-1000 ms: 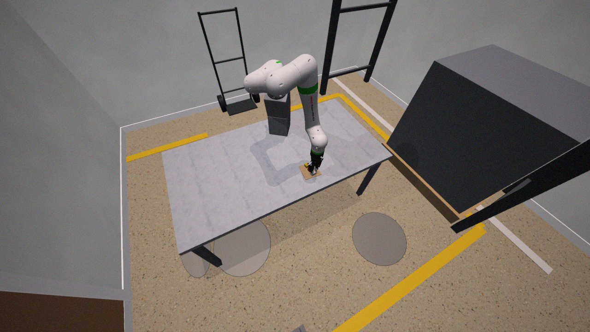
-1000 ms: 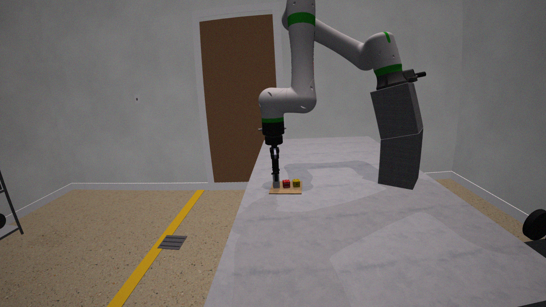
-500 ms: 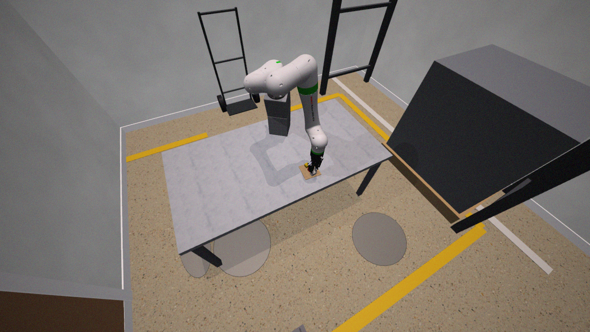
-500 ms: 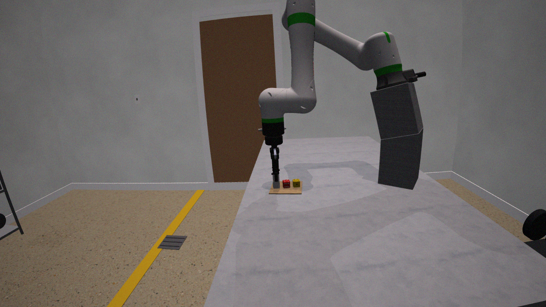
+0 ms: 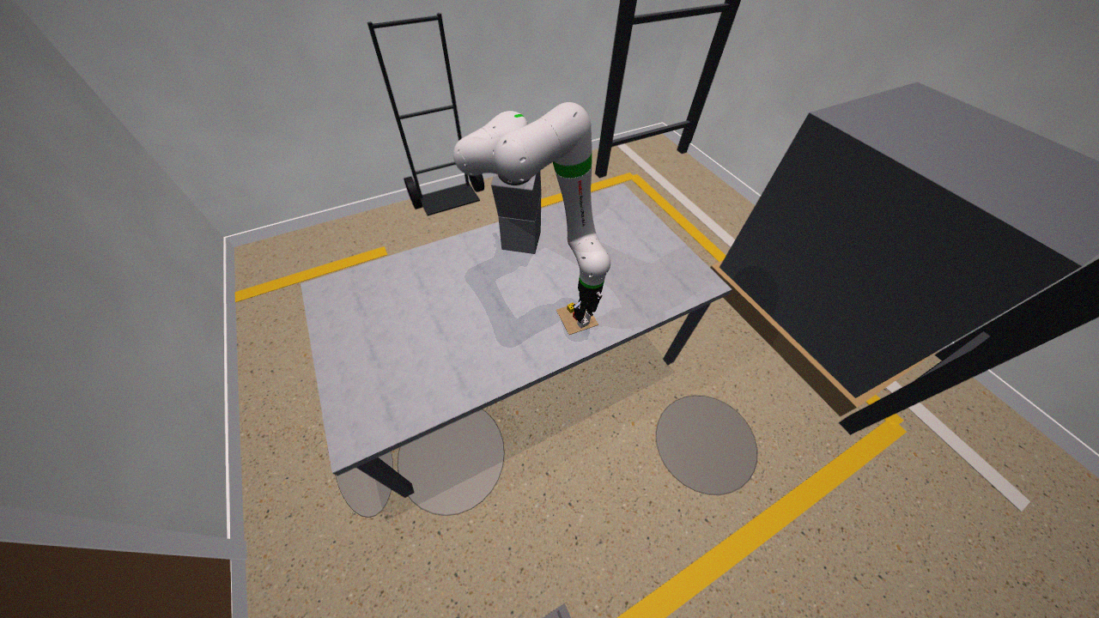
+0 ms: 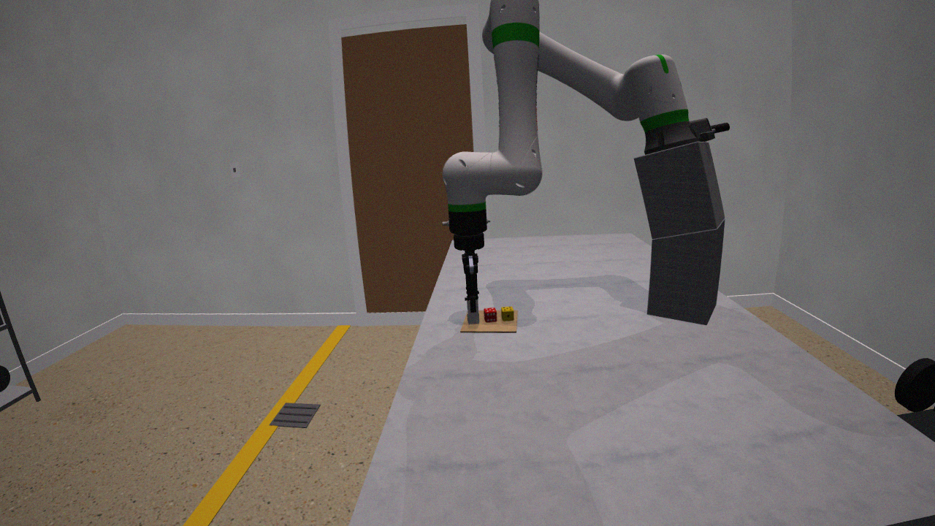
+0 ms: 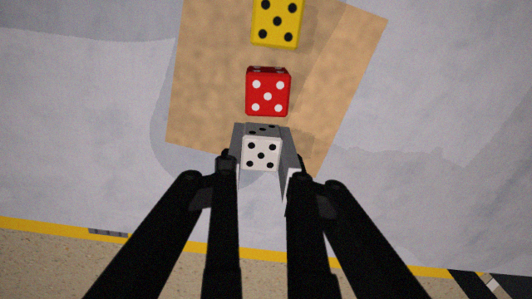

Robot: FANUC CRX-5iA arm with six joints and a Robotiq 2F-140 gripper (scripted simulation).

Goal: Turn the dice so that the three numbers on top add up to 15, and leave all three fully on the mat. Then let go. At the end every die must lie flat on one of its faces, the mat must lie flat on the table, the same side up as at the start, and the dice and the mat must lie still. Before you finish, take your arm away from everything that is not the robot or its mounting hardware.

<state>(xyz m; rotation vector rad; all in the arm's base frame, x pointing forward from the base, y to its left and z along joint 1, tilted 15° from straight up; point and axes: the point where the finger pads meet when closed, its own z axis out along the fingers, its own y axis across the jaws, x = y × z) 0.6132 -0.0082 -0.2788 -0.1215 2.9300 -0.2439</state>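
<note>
Five pips top the white cube die [image 7: 261, 153], the red cube die [image 7: 267, 95] and the yellow cube die [image 7: 277, 22].

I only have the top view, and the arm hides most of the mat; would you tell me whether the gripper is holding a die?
Observer: Yes, the wrist view shows the gripper shut on the white die, at the near edge of the mat.
Operator: Thank you. Which numbers face up?
Observer: Five on all three: the white die, the red die and the yellow die.
</note>
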